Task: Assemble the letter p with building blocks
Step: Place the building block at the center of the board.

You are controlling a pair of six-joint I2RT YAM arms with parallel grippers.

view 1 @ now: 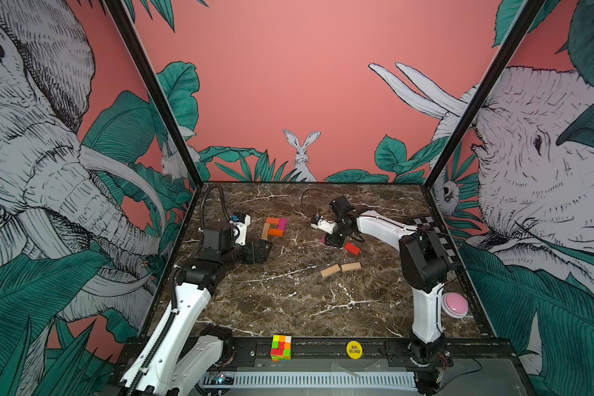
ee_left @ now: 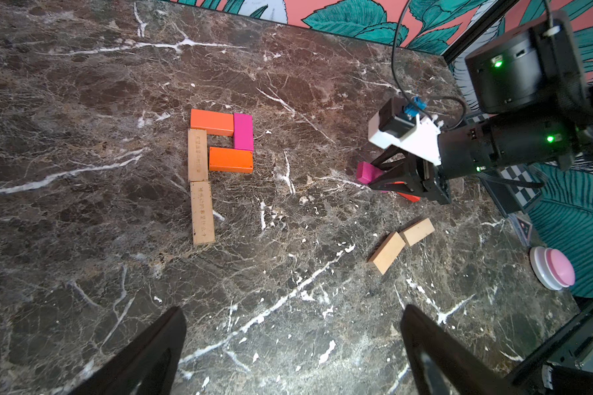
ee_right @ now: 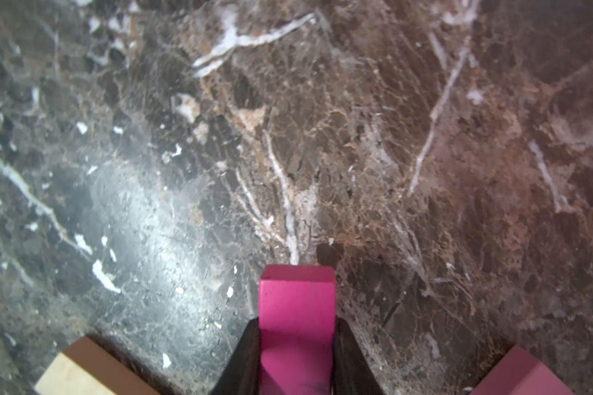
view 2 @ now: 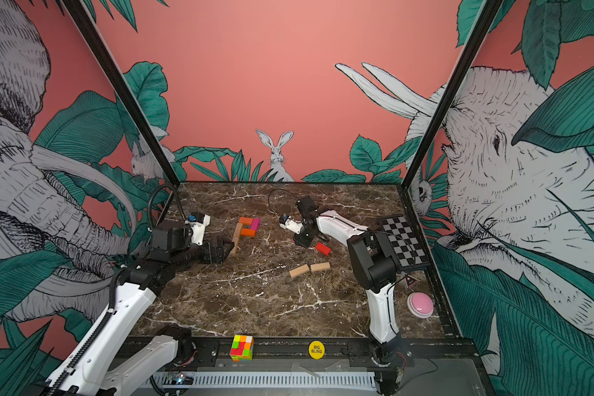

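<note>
Five building blocks lie flat in a P shape (view 1: 273, 227): two tan ones (ee_left: 197, 155) (ee_left: 202, 212) end to end, two orange (ee_left: 212, 122) (ee_left: 230, 159) and one magenta (ee_left: 243, 132). My left gripper (ee_left: 293, 311) hangs open over bare marble just in front of the shape (view 2: 246, 228). To its right, my right gripper (view 1: 330, 241) is shut on another magenta block (ee_right: 297, 307), held close above the table. A red block (view 1: 352, 248) lies beside that gripper, and two loose tan blocks (view 1: 330, 270) (view 1: 351, 266) lie nearer the front.
A multicoloured puzzle cube (view 1: 281, 348) and a yellow disc (view 1: 354, 349) sit on the front rail. A pink push button (view 1: 455, 304) and a checkerboard plate (view 2: 403, 240) stand by the right wall. Printed walls enclose the marble table (view 1: 288, 308).
</note>
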